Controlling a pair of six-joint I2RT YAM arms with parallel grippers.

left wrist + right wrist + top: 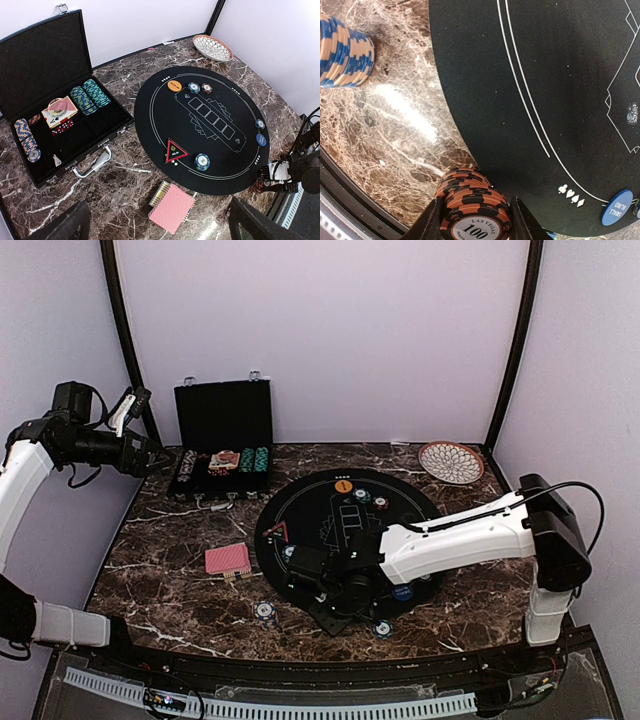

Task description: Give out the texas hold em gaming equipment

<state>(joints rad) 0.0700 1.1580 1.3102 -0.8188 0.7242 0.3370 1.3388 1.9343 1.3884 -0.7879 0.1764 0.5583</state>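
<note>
My right gripper is shut on a stack of orange-and-black poker chips marked 100, at the near-left edge of the round black mat. In the top view this gripper sits low over that edge. My left gripper is raised beside the open case, open and empty, its fingers wide apart. A red-backed card deck lies on the marble left of the mat. A red triangle, an orange disc, a blue disc and small chip stacks lie on the mat.
An open black case at the far left holds rows of chips and cards. A patterned plate sits at the far right. A blue-and-tan chip stack stands on the marble off the mat's near edge.
</note>
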